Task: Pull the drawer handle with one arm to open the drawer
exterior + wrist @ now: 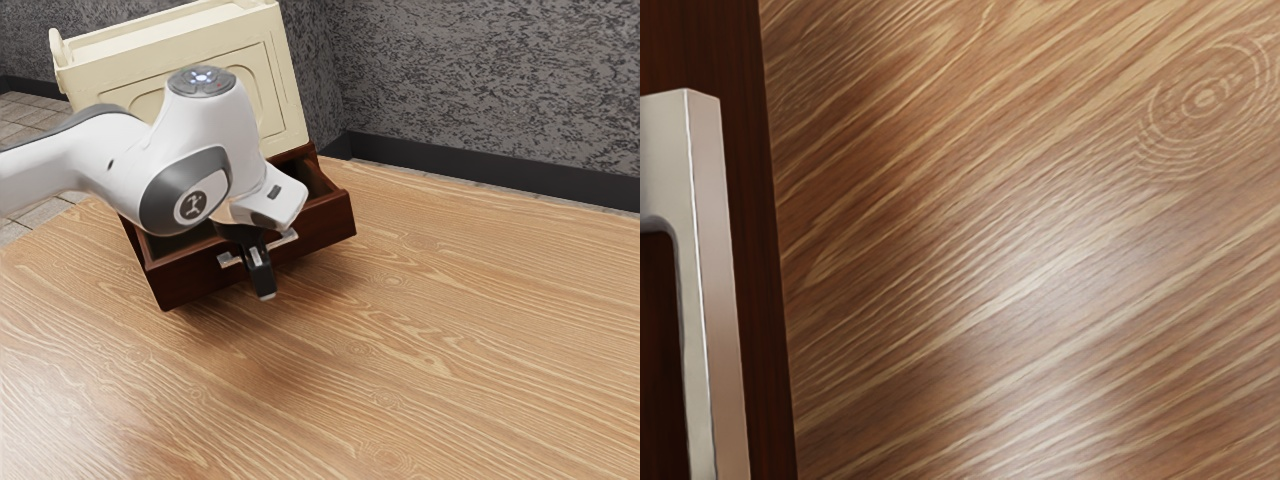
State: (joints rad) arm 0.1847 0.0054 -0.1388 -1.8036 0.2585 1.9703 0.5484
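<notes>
On the wooden worktop (450, 380), the brown drawer (190, 283) sticks out, open, from the cream cabinet (288, 90). Its silver handle (226, 259) is on the front. The black end effector (266, 295) points down by the handle's middle; I can't tell if it is pinching it.

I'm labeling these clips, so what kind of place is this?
Perhaps a simulated room set up for robot work: a wood-grain table, a robot arm and mottled gray walls.
</notes>
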